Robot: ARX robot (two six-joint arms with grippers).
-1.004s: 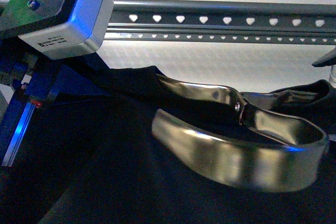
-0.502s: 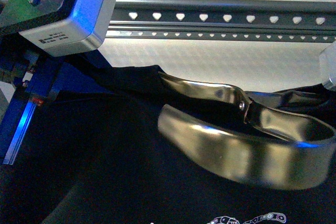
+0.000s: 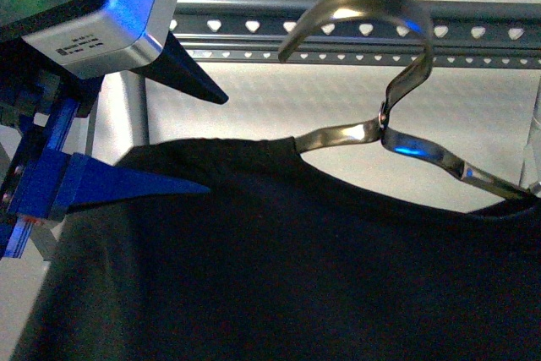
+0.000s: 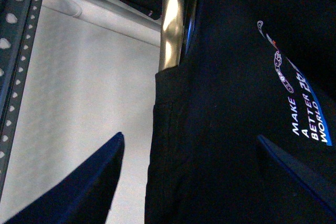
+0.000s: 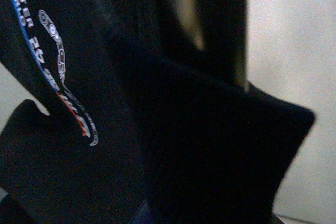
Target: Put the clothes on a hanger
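Observation:
The black T-shirt [image 3: 279, 251] hangs on a shiny metal hanger [image 3: 385, 120], filling the lower front view. The hanger's hook rises in front of a grey slotted rail [image 3: 473, 35]. My left gripper [image 3: 203, 137] is open at the shirt's left shoulder, its blue fingers [image 3: 127, 188] spread above and along the cloth edge. In the left wrist view the shirt [image 4: 226, 103] with its white "MAKE A BETTER WORLD" print [image 4: 307, 119] lies between the open fingers [image 4: 84, 187], the hanger arm [image 4: 173, 19] entering the shoulder. My right gripper is shut on the shirt [image 5: 210, 156]; cloth hides its fingers. The chain graphic [image 5: 63, 66] shows.
A grey upright post [image 3: 135, 107] stands behind the left gripper under the rail. A pale wall [image 3: 296, 90] lies behind the rack. The rail also shows in the left wrist view [image 4: 16, 40].
The hanger has swung upright, its hook now raised in front of the rail. The shirt now hangs from it. My left gripper's fingers have come into view, open at the shoulder.

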